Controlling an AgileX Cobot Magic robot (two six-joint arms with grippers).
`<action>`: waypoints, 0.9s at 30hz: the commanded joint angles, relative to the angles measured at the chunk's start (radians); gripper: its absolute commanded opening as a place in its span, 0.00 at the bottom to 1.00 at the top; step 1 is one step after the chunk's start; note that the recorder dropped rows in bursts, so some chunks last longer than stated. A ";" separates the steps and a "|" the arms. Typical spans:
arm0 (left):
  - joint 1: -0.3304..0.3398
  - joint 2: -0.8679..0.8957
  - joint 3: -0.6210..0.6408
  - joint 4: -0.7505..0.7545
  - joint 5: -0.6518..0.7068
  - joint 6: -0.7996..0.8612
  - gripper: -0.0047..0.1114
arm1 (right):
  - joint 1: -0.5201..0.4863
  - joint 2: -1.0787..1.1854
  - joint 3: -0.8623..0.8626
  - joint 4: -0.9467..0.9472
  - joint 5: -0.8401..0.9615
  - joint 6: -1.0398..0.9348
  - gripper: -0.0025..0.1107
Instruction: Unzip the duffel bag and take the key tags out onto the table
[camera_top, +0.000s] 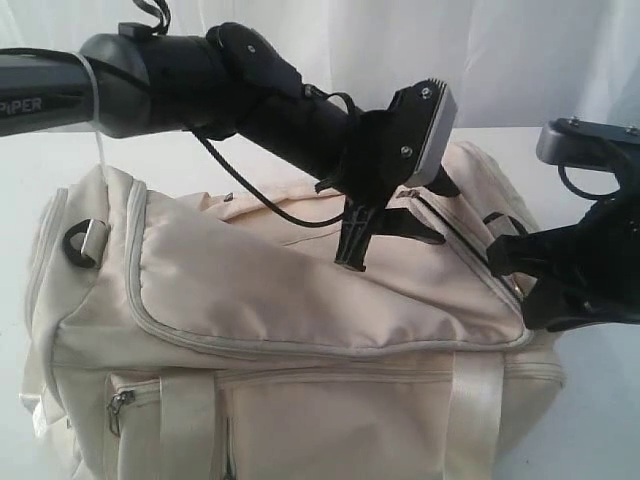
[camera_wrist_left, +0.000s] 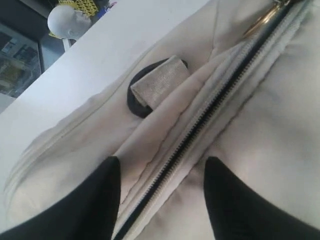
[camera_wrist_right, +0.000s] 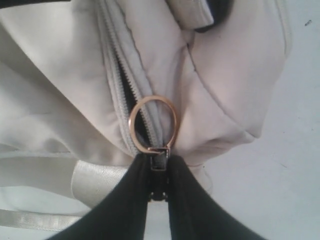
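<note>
The cream duffel bag (camera_top: 300, 330) fills the white table (camera_top: 600, 420). My left gripper (camera_top: 385, 235) hovers open over the bag's top, its black fingers on either side of the grey zipper (camera_wrist_left: 200, 120) with nothing between them. At the bag's right end my right gripper (camera_top: 515, 285) is shut on the dark zipper pull (camera_wrist_right: 159, 161), which carries a gold ring (camera_wrist_right: 152, 122). Just behind the ring the zipper shows a short dark gap (camera_wrist_right: 131, 97). The key tags are hidden.
A black D-ring with a satin tab (camera_wrist_left: 157, 85) lies beside the zipper. Satin straps (camera_top: 470, 400) and a side-pocket zipper (camera_top: 118, 405) run down the bag's front. Bare table (camera_wrist_right: 280, 175) lies past the bag's end. A white mannequin head (camera_wrist_left: 67, 20) stands beyond the table edge.
</note>
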 joint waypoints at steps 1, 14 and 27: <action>-0.025 0.004 -0.005 0.026 0.002 0.162 0.52 | -0.001 -0.007 0.014 -0.018 0.044 0.011 0.02; -0.094 0.016 -0.005 0.113 -0.090 0.162 0.52 | -0.001 -0.007 0.014 -0.016 0.036 0.024 0.02; -0.094 -0.028 -0.005 0.119 -0.061 0.160 0.75 | -0.001 -0.007 0.014 -0.016 0.036 0.024 0.02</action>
